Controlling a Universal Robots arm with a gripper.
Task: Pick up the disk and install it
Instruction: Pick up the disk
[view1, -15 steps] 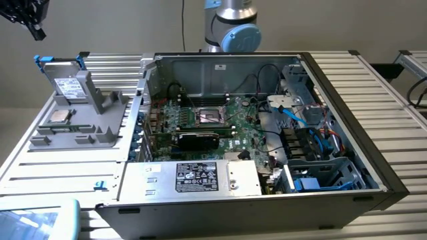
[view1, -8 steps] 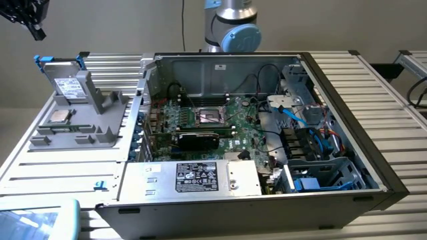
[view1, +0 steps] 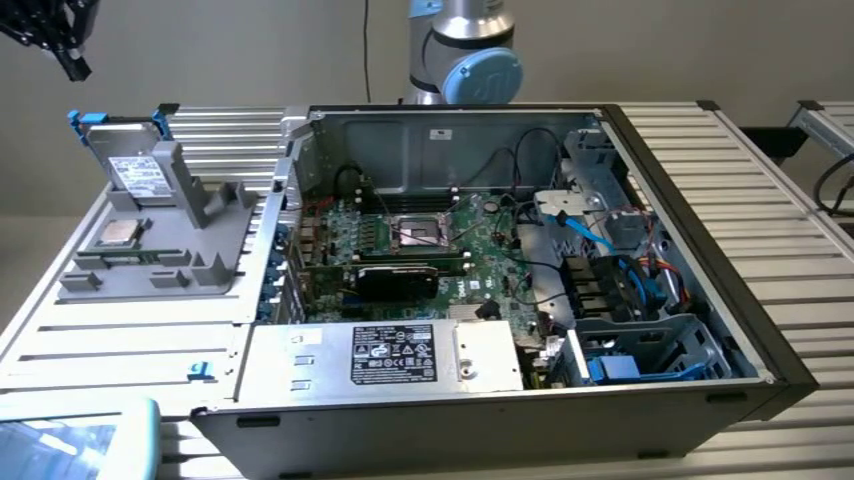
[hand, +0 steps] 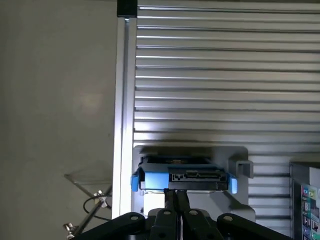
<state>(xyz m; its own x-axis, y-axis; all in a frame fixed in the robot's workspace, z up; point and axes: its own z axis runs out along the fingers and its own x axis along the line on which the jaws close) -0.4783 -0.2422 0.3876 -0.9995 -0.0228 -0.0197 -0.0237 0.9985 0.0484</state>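
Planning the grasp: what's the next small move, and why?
Probably open the gripper first. Its fingers are shut together above the disk, which stands on edge in its grey holder, not yet gripped.

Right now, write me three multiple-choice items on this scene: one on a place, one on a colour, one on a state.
1. Where is the disk? A standing in the grey holder beside the computer case; B inside that case; C lifted in the air.
2. What colour is the disk's carrier frame? A red; B blue; C yellow.
3. How is the gripper? A wide open; B shut on the disk; C shut, empty.
Key: 1 A, it stands in the holder; 2 B, blue tabs flank it; 3 C, its fingers meet, clear of the disk.
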